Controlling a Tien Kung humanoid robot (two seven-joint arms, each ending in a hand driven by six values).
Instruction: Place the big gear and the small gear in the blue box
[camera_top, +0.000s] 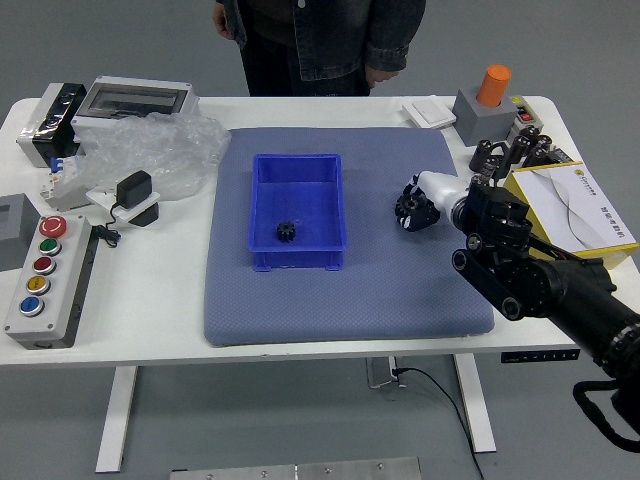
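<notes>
The blue box (297, 258) sits upright and open-topped midway between the worktop's far and near edges. Inside, the small black gear (286, 231) lies by the near wall. The dark big gear (408, 211), partly hidden, is right of the box.

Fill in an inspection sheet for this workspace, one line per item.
Surface: white table with a grey-blue mat; spills, nothing seen.
Job's things: small dark gear inside the blue box; a dark part on the mat at the right hand, probably the big gear.
Clutter: clear plastic bag and button panel at left; orange cylinder at far right.
Grippers: right hand at the dark part, grasp cannot be told; left hand, nothing seen.
Cables: black cable below the table's near edge; another beneath the right arm.
Surroundings: person at the far side, hands lowered, off the table.
</notes>
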